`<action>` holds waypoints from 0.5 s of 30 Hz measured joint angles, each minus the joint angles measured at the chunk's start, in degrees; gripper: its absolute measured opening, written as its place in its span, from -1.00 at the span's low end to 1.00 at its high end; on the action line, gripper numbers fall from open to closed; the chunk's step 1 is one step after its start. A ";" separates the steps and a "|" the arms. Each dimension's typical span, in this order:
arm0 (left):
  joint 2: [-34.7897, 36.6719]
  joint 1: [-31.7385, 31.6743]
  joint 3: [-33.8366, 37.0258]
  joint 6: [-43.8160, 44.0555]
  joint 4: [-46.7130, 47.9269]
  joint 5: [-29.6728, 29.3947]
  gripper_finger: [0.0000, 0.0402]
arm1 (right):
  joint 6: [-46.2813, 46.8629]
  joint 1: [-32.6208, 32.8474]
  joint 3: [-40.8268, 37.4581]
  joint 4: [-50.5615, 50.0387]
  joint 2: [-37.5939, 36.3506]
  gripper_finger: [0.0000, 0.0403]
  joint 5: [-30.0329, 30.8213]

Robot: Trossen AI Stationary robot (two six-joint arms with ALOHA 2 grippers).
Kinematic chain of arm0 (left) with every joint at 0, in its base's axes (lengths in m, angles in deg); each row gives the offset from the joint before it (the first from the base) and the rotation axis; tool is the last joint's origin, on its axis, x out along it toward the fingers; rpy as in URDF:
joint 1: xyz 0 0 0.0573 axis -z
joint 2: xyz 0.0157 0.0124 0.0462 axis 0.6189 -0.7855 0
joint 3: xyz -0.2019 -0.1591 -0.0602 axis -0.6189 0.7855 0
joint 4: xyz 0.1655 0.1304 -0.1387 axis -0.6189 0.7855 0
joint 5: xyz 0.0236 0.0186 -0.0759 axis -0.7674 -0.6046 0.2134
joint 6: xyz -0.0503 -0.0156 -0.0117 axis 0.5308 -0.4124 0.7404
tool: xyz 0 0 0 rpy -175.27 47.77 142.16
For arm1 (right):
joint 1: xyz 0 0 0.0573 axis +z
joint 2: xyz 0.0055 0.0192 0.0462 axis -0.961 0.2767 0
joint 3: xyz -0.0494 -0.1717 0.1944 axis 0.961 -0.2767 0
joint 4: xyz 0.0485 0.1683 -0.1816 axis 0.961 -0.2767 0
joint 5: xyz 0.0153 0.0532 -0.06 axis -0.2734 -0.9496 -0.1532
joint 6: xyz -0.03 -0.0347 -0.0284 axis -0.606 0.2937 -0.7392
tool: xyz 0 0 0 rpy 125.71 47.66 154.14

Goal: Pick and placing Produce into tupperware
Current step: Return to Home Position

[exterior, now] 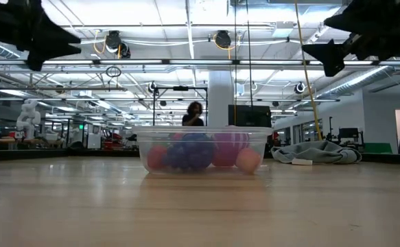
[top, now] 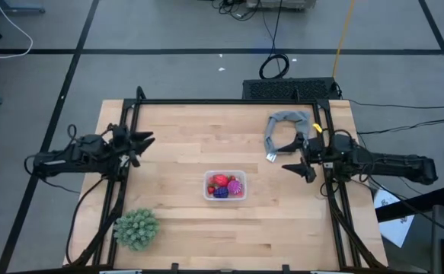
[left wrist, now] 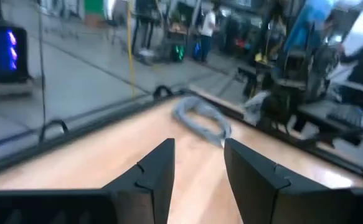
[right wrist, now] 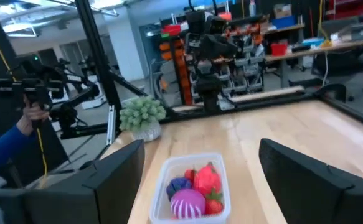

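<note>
Sharing one tupperware (right wrist: 187, 158) are one magenta fruit (right wrist: 187, 202), one purple fruit (right wrist: 179, 185).

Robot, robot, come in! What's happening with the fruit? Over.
Left end effector open, empty, left side. Right end effector open, empty, by grey cloth. Produce in tupperware. Nothing blocking.

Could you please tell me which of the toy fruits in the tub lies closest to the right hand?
The magenta ball; the dark purple fruit and the red ones sit farther from the right hand.
</note>
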 joint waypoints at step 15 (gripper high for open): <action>1.20 2.61 11.07 -1.33 -11.56 1.50 -0.29 | 1.46 0.15 0.00 -13.61 -9.07 0.53 -0.02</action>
